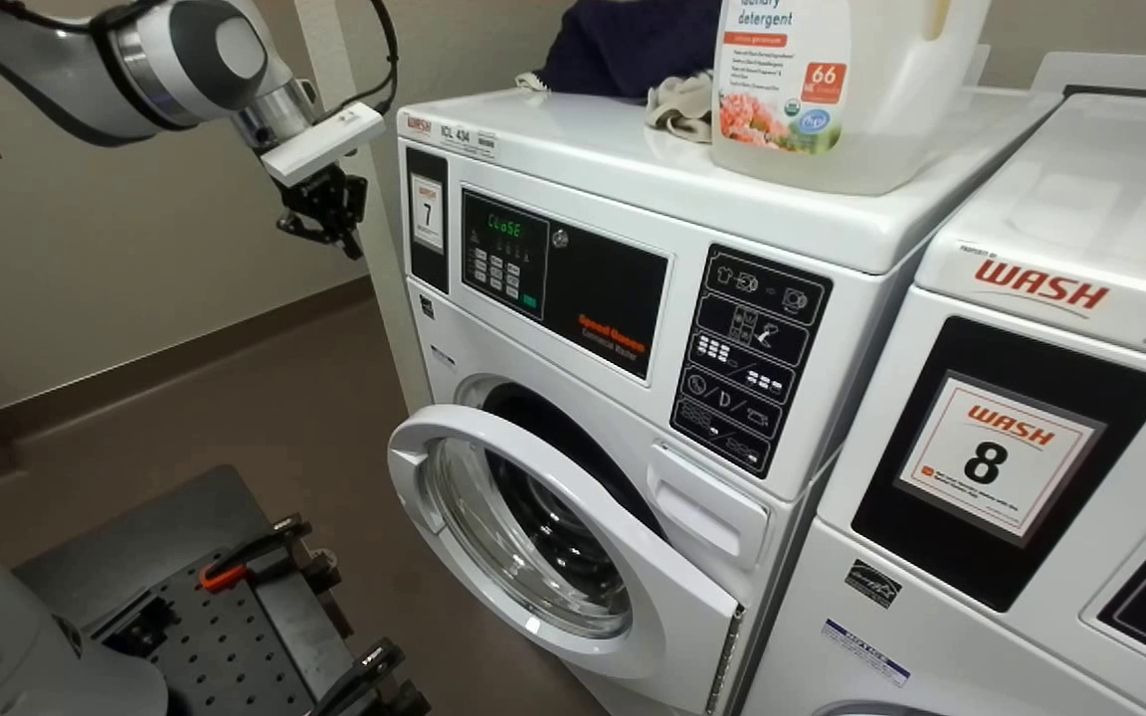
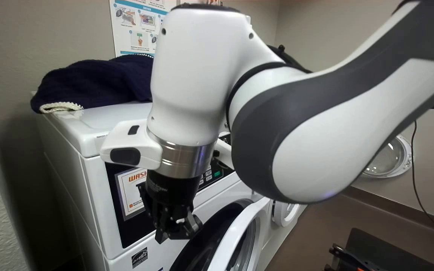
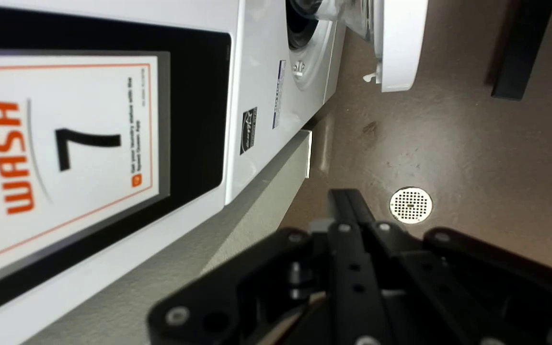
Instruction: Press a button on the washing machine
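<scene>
Holds one gripper [image 3: 351, 203] with two fingertips [image 3: 338, 206] meeting, near the single 7 label [image 3: 84, 115] on one washing machine [image 1: 633, 408]. Stands, in an exterior view, just beside one number 7 machine [image 1: 991, 582], with one door [image 1: 668, 607] open and one detergent jug [image 1: 802, 109] on top.

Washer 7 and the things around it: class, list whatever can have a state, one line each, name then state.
Porthole door: open
Display: lit green, reading CLOSE
Gripper: shut, holding nothing
Detergent bottle: upright on the washer, top out of view
Dark blue cloth: bunched up on the washer
</scene>
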Controlling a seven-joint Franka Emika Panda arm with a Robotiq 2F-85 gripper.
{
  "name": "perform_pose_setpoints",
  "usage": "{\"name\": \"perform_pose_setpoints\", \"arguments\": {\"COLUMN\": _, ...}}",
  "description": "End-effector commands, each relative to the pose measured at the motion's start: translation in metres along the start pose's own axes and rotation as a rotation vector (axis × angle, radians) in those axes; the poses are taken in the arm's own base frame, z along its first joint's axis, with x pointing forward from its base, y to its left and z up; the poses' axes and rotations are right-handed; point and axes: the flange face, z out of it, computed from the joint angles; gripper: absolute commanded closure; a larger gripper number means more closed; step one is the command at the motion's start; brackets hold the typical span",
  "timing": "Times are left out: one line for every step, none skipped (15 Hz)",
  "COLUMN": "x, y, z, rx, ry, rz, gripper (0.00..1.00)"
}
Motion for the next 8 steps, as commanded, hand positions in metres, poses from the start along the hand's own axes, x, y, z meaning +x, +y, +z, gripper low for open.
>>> {"name": "perform_pose_setpoints", "arguments": {"x": 0.000, "y": 0.003, "z": -0.027, "rx": 0.030, "ry": -0.017, "rz": 0.004, "gripper": 1.00}}
{"name": "perform_pose_setpoints", "arguments": {"x": -0.001, "y": 0.004, "z": -0.031, "rx": 0.034, "ry": -0.026, "rz": 0.011, "gripper": 1.00}}
{"name": "perform_pose_setpoints", "arguments": {"x": -0.001, "y": 0.004, "z": -0.035, "rx": 0.037, "ry": -0.020, "rz": 0.009, "gripper": 1.00}}
{"name": "perform_pose_setpoints", "arguments": {"x": -0.001, "y": 0.005, "z": -0.039, "rx": 0.037, "ry": -0.030, "rz": 0.018, "gripper": 1.00}}
{"name": "perform_pose_setpoints", "arguments": {"x": -0.001, "y": 0.004, "z": -0.042, "rx": 0.046, "ry": -0.025, "rz": 0.018, "gripper": 1.00}}
{"name": "perform_pose_setpoints", "arguments": {"x": -0.001, "y": 0.005, "z": -0.045, "rx": 0.042, "ry": -0.032, "rz": 0.025, "gripper": 1.00}}
{"name": "perform_pose_setpoints", "arguments": {"x": -0.001, "y": 0.005, "z": -0.047, "rx": 0.043, "ry": -0.034, "rz": 0.024, "gripper": 1.00}}
{"name": "perform_pose_setpoints", "arguments": {"x": -0.001, "y": 0.007, "z": -0.049, "rx": 0.039, "ry": -0.039, "rz": 0.023, "gripper": 1.00}}
